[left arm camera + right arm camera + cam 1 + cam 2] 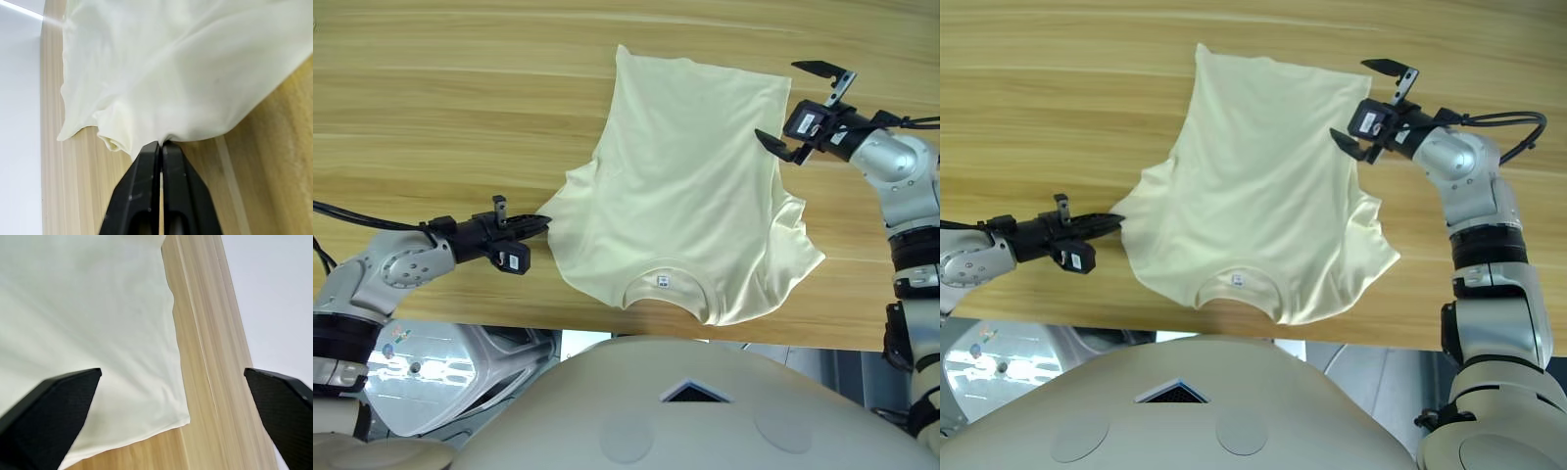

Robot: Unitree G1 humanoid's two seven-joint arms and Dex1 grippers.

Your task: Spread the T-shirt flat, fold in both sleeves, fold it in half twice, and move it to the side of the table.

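Observation:
A pale yellow T-shirt (pixel 680 186) lies on the wooden table (pixel 431 117), collar toward me and hem at the far side. Its sleeves are bunched at both sides. My left gripper (pixel 540 224) is shut on the edge of the left sleeve (pixel 146 132), low over the table. My right gripper (pixel 798 110) hovers open above the shirt's right edge near the hem corner (pixel 182 418), with nothing between its fingers.
The table's near edge (pixel 489 318) runs just below the collar. Bare wood extends to the left and along the far side. A grey floor and equipment show beyond the near edge.

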